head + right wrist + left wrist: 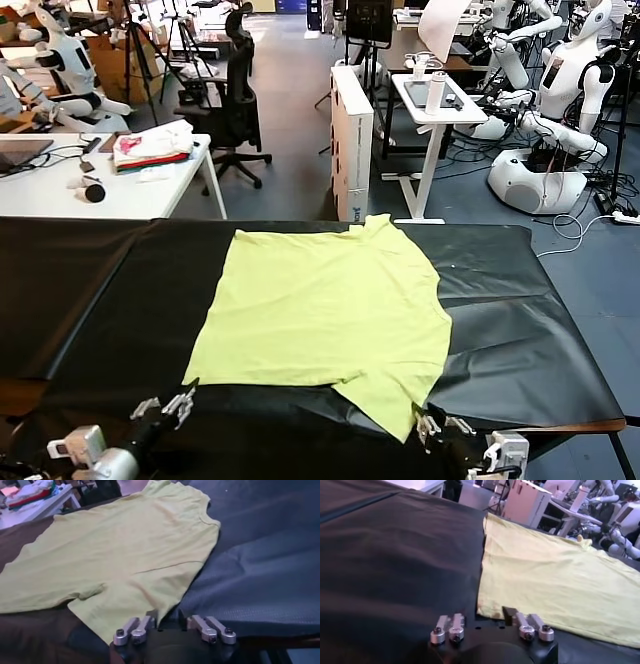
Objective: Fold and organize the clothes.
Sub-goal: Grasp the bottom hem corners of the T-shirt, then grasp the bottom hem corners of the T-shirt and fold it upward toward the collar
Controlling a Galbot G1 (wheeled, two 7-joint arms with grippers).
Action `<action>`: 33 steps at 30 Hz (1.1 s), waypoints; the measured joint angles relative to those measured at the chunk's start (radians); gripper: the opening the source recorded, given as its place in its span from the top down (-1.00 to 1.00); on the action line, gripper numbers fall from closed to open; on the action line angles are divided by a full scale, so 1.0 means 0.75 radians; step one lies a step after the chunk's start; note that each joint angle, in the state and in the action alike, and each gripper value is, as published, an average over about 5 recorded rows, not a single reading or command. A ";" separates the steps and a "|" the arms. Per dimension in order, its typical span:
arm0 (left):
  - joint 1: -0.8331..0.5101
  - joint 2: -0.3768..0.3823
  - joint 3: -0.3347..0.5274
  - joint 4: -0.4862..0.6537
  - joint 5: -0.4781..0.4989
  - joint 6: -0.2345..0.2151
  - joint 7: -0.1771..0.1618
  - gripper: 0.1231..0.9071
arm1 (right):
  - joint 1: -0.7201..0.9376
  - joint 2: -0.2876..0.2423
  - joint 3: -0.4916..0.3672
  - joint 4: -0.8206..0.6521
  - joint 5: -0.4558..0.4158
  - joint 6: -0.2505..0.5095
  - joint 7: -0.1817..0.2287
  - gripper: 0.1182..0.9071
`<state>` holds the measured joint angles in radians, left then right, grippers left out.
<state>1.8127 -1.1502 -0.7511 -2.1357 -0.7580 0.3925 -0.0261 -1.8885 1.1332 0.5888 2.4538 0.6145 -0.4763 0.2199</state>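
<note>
A lime-yellow T-shirt [325, 300] lies spread flat on the black table cover [90, 290], neck toward the right edge. My left gripper [185, 397] is at the near left hem corner. In the left wrist view that corner [490, 611] sits in the left gripper [492, 614], which is closing on it. My right gripper [428, 422] is at the near right, at the pointed tip of the sleeve. In the right wrist view the sleeve tip [150, 605] runs down into the right gripper [165, 616], which is shut on it.
Behind the table on the left stands a white desk [60, 190] with a folded white-pink-red pile [152, 148]. An office chair [235, 100], a white cabinet [352, 140], a small white stand [440, 100] and other robots [560, 110] stand farther back. The cover's near edge is close to my right gripper.
</note>
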 joint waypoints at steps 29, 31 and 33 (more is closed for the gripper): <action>0.224 -0.047 -0.124 -0.195 -0.060 -0.137 -0.007 0.94 | 0.748 -0.016 -0.285 -0.618 -0.040 0.054 -0.029 0.95; 0.189 -0.062 -0.113 -0.186 -0.067 -0.135 -0.010 0.94 | 0.767 -0.014 -0.291 -0.633 -0.042 0.051 -0.026 0.95; 0.145 -0.074 -0.101 -0.171 -0.073 -0.133 -0.013 0.94 | 0.782 -0.013 -0.293 -0.646 -0.044 0.049 -0.024 0.95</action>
<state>1.9216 -1.2054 -0.8272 -2.2639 -0.8125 0.2931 -0.0358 -1.3021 1.1234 0.3690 1.9696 0.5817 -0.4396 0.2017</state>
